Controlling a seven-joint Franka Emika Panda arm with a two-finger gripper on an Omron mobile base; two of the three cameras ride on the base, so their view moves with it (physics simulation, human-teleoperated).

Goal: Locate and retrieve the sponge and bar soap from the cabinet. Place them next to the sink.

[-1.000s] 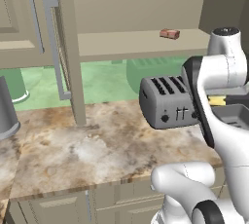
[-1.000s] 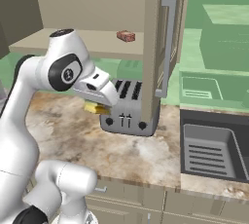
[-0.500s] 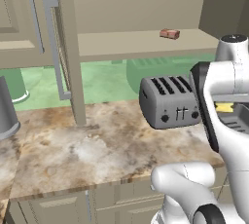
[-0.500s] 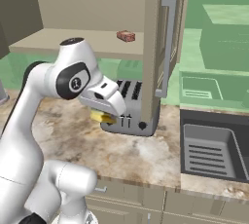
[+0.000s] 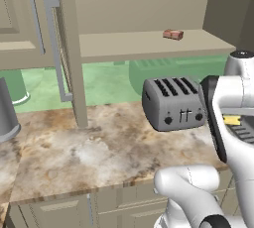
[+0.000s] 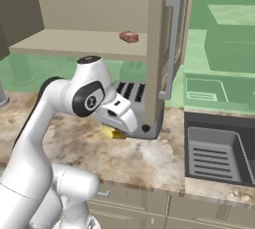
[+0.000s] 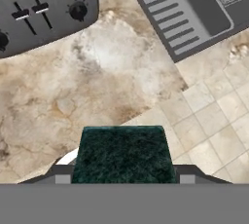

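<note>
My gripper (image 6: 115,129) is shut on the sponge (image 6: 114,133), held low over the marble counter in front of the toaster. In the hand view the sponge's dark green face (image 7: 123,154) sits between the fingertips (image 7: 60,174). From the left base view a sliver of its yellow body (image 5: 231,120) shows behind my forearm. The bar soap (image 5: 173,34), pinkish-brown, lies on the shelf of the open cabinet (image 5: 149,46); it also appears as the bar soap (image 6: 129,37) on the cabinet shelf (image 6: 74,41). The sink (image 6: 219,151) is to the right, and the ridged sink (image 7: 189,9) lies ahead of the hand.
A silver toaster (image 5: 173,103) stands on the counter under the shelf. The open cabinet door (image 6: 172,49) with its bar handle hangs between toaster and sink. A grey canister (image 5: 5,113) stands far left. The counter's front edge and floor tiles (image 7: 214,121) lie below the hand.
The arm has carried the sponge down and rightward, from toaster-top height to low over the counter, nearer the sink. The bar soap has stayed on the shelf.
</note>
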